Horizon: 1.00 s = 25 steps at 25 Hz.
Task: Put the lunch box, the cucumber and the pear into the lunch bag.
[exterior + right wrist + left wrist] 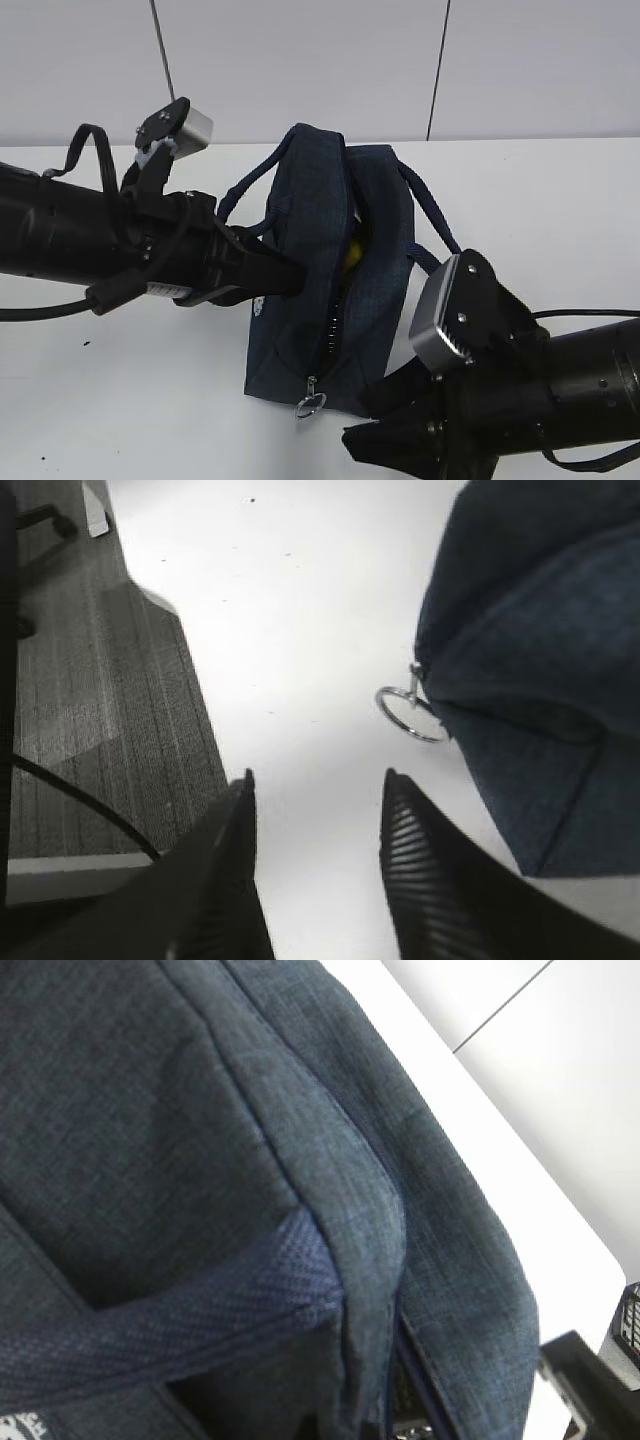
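**Left arm at bag side, right pincer spread near zipper ring**

While the left gripper (285, 280) presses against the side of the lunch bag (330, 290), its jaws are closed, and its wrist view fills with navy cloth and a handle strap (170, 1325). The right gripper (318, 810) stands wide with nothing between its fingers (425, 870), low over the white table (300, 610), near the metal ring pull (408, 712) at the bag's end. We see the bag standing mid-table, zipper partly parted, with something yellow (352, 255) inside, likely the pear. Lunch box and cucumber we cannot make out
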Tool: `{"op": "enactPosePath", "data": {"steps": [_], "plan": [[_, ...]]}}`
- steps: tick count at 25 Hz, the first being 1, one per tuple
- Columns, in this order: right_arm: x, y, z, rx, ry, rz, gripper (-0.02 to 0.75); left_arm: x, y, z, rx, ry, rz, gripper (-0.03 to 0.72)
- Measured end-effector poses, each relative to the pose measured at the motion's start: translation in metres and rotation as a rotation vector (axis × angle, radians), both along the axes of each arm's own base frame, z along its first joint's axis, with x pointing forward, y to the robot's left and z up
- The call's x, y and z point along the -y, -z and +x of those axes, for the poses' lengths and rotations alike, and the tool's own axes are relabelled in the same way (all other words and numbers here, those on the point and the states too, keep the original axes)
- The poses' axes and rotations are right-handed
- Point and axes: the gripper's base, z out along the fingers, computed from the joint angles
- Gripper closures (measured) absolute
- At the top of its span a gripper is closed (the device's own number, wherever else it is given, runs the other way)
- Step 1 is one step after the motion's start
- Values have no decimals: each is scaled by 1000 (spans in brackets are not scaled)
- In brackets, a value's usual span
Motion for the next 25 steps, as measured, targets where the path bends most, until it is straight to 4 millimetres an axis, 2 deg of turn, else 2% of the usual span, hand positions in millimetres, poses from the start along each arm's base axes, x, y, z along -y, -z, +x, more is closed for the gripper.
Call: {"op": "enactPosePath", "data": {"steps": [6,11,15,19,25], "plan": [[-2,14,2,70,-99,-51,396,1,-1,-1,-8,16,-16,703],[-4,14,5,114,-129,-63,394,3,-3,-4,-28,35,-55,703],[-4,12,12,139,-111,-92,394,4,-4,-5,-35,40,-70,703],[1,16,17,150,-66,-169,393,4,-5,-5,-38,40,-76,703],[0,22,22,136,-60,-189,393,4,-5,-5,-39,38,-79,703]]}}
